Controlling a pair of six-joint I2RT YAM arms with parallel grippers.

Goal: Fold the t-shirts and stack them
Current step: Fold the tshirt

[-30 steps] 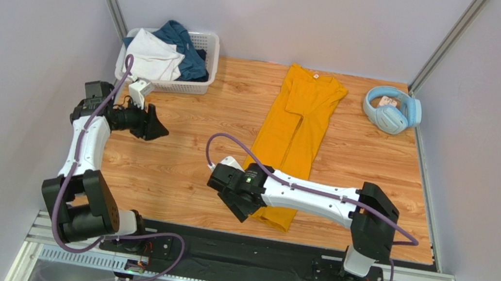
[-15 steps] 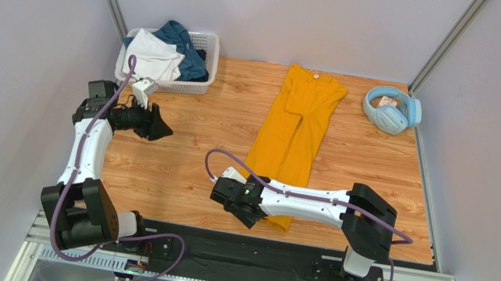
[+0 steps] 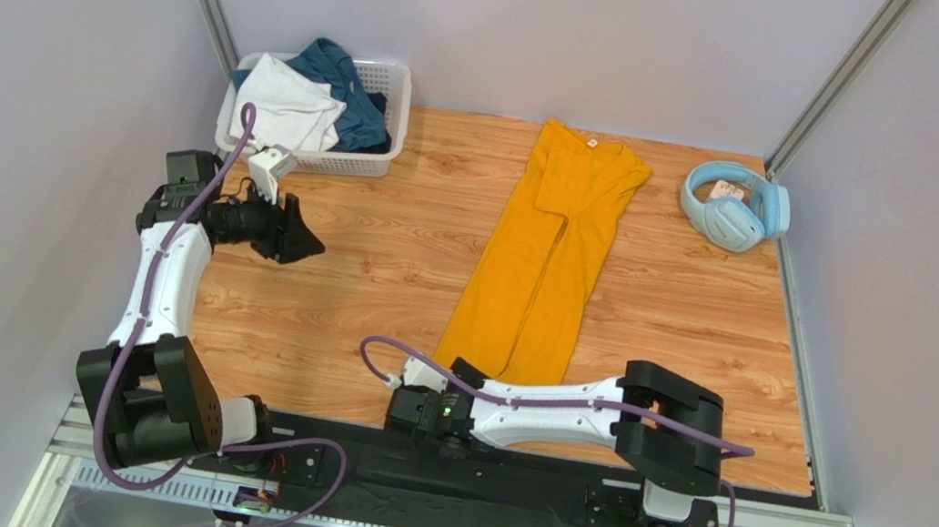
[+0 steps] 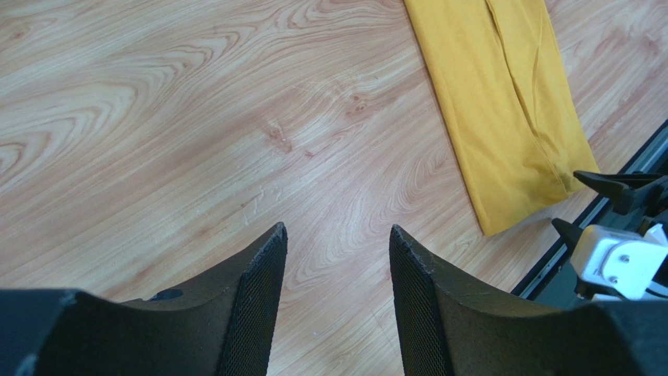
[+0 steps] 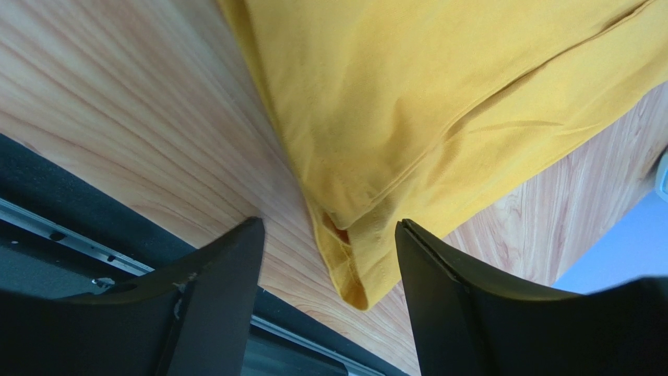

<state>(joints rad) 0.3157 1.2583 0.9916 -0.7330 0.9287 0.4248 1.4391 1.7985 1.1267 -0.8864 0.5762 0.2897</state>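
Mustard shirt (image 3: 546, 254) one, basket garments (image 3: 287, 107) two

1. A wooden table (image 3: 361, 290) carried everything.
2. A long yellow t-shirt (image 3: 545, 261) lay flat down its middle.
3. A white basket (image 3: 358, 163) stood at the far-left corner.
4. Blue headphones (image 3: 735, 205) lay far right.

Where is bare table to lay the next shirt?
Bare wood left of the yellow shirt, nearer than the basket; also right of it, nearer than the headphones. Crowded: near edge under the right arm.
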